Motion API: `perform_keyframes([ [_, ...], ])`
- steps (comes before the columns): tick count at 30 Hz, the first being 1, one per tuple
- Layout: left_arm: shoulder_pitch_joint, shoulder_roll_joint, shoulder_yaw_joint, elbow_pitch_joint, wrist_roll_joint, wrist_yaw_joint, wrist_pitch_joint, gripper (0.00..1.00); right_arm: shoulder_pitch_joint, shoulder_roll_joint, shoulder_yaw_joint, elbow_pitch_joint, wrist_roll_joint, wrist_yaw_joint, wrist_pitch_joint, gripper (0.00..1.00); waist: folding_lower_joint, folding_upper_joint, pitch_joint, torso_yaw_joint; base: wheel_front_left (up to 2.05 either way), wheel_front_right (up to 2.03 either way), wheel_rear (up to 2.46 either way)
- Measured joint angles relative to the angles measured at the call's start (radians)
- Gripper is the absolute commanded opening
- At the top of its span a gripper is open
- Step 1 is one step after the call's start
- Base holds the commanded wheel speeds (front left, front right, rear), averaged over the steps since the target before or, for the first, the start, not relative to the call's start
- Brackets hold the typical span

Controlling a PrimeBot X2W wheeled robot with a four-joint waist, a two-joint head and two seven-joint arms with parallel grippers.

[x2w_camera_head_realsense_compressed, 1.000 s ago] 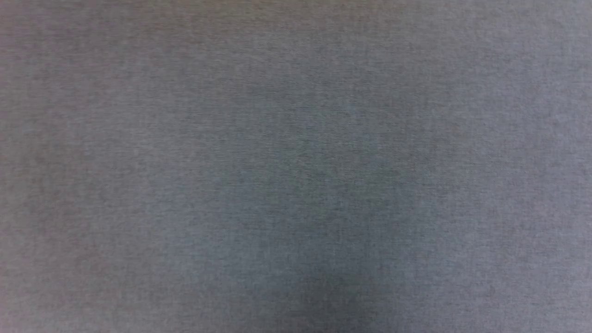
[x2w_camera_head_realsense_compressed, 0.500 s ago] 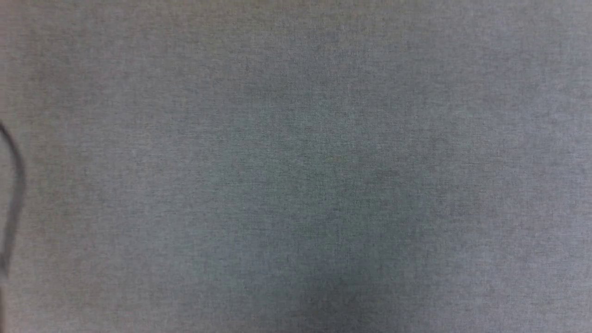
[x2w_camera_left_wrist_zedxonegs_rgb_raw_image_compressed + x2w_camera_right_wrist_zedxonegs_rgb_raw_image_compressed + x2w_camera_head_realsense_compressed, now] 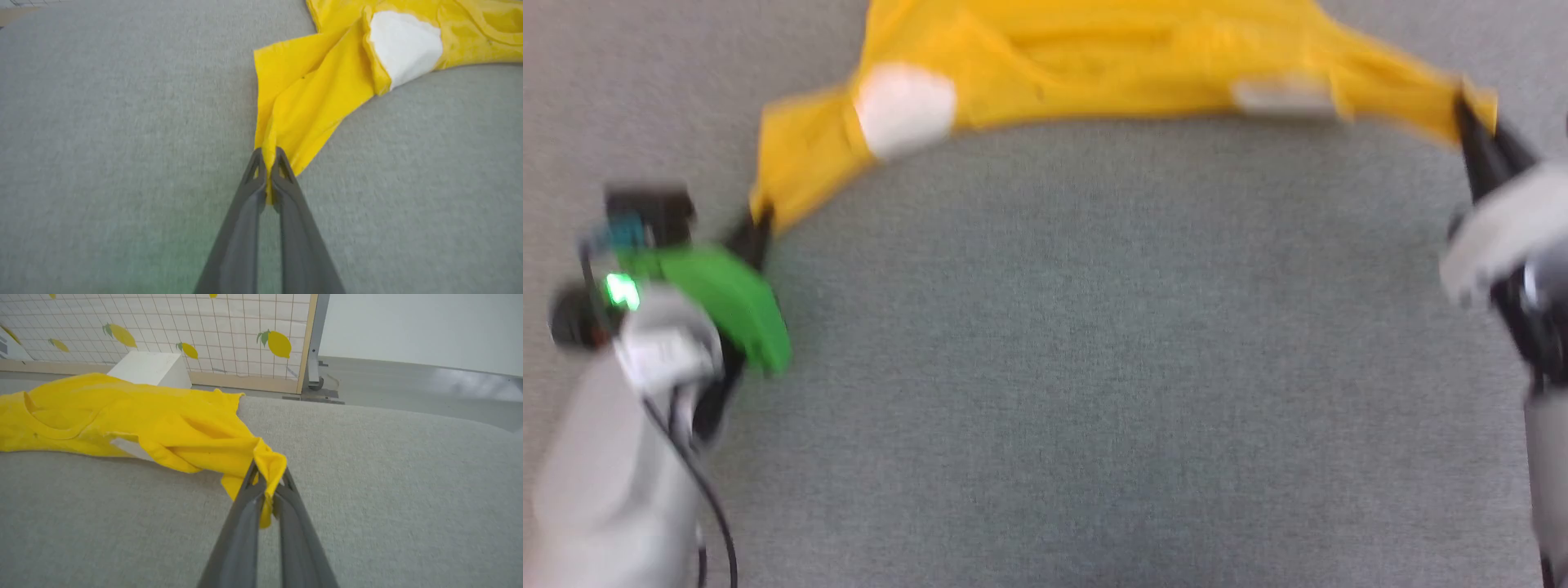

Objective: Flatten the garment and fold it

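Left wrist view: left gripper [image 3: 268,160] clenched on a bunched corner of the shirt [image 3: 314,90]; a strip of yellow cloth shows between the fingers.
Right wrist view: right gripper [image 3: 269,477] pinched tight on the shirt's other end, with cloth folded over its tips.
Shirt: lies crumpled on the grey table [image 3: 1045,367], at the far side in the head view. It sags in an arc between the two grips, the neck opening visible and the body twisted.
Print: one white patch [image 3: 404,45] near the left grip and a second pale patch [image 3: 1282,94] nearer the right.
Beyond: a white box [image 3: 149,367] and a lemon-patterned screen [image 3: 204,322] behind the table.
Change: up to half a second ago the head view held bare grey table; now the shirt and both arms are in it. The same table stays in view, so the arms have come down into the picture, and the shirt itself moved with them.
Meaning: I judge flattening to be under way, with both ends gripped ready to pull taut. Nothing is folded yet.
Count: one shirt, two grippers, two pale patches, one box, one screen.
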Motion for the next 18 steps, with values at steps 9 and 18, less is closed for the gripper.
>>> perform_keyframes([
  [9, 0.384, -0.004, 0.024, -0.264, -0.119, 0.060, 0.134, 0.00, 0.386, 0.082, -0.142, -0.258, -0.025, 0.000, 0.167, 0.00, -0.0001, 0.0000, -0.134, 0.003, 0.00, 0.00, 0.00],
  [18, 0.610, -0.007, 0.048, -0.360, -0.165, 0.139, 0.186, 0.00, 0.629, 0.192, -0.335, -0.320, -0.029, 0.000, 0.364, 0.00, -0.0001, 0.0000, -0.228, 0.015, 0.00, 0.00, 0.00],
])
